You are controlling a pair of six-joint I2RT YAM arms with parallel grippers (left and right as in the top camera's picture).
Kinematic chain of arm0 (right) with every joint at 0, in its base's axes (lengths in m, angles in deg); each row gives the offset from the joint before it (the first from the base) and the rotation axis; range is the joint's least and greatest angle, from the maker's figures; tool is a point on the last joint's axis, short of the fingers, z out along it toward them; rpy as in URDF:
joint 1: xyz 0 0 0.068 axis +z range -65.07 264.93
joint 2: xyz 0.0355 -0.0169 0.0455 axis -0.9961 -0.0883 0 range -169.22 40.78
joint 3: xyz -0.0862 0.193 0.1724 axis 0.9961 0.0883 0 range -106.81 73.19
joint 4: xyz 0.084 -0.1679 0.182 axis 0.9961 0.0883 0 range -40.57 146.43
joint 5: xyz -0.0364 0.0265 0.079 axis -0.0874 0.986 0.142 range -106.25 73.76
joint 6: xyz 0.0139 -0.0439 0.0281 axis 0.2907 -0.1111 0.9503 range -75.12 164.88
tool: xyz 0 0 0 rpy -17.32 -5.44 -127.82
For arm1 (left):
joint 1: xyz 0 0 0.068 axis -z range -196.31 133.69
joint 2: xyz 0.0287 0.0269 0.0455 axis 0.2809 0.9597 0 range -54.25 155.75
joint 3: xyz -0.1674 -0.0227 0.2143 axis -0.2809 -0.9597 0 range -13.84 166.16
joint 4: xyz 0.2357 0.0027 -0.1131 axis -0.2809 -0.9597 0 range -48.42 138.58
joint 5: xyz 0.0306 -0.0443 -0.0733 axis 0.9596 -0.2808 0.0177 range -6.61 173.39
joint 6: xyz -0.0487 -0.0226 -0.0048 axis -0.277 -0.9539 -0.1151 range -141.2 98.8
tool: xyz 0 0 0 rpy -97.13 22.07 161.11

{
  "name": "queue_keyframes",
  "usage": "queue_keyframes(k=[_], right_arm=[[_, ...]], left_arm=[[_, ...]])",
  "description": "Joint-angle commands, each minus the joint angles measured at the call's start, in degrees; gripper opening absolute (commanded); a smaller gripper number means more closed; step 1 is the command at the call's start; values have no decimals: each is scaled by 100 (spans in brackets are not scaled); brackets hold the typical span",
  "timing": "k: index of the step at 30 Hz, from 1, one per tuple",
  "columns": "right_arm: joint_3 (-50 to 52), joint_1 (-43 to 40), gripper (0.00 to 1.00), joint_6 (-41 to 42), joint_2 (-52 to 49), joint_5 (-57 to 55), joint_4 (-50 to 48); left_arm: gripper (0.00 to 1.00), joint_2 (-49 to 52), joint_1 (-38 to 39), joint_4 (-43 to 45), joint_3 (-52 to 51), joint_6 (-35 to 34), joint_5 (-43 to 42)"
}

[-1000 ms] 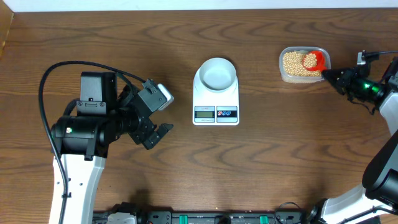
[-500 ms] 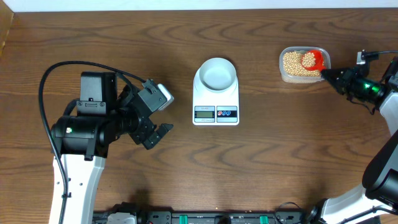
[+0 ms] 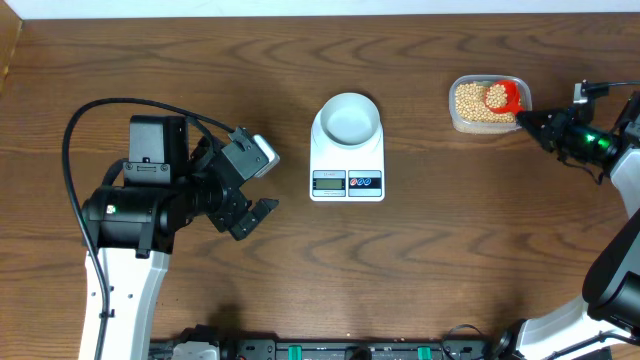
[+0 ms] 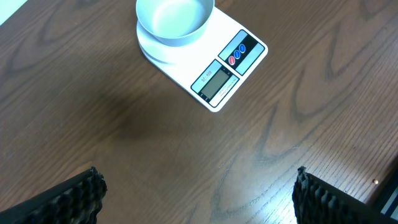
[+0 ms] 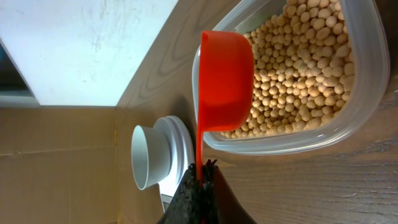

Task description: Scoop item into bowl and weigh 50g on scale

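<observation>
The pale bowl [image 3: 349, 118] stands empty on the white scale [image 3: 347, 181] at the table's middle; both also show in the left wrist view, bowl [image 4: 175, 20] on scale [image 4: 227, 73]. Tan beans [image 3: 472, 103] fill a clear tub [image 3: 487, 125] at the right. My right gripper [image 3: 527, 120] is shut on the handle of an orange scoop [image 5: 225, 79], whose cup, full of beans, is held above the tub [image 5: 298, 68]. My left gripper [image 3: 262, 182] hangs wide open over bare wood left of the scale, its fingers [image 4: 79, 194] holding nothing.
The clear tub [image 5: 336, 124] sits near the table's right edge. Black cable [image 3: 90, 110] loops over the left arm. A cardboard panel [image 5: 56, 168] and a white wall stand beyond the table.
</observation>
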Motion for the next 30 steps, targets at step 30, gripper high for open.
queue_keyframes(k=[30], right_arm=[[-9, -50, 1, 11, -70, -479, -103]], left_arm=[[98, -44, -24, 306, 122, -116, -258]])
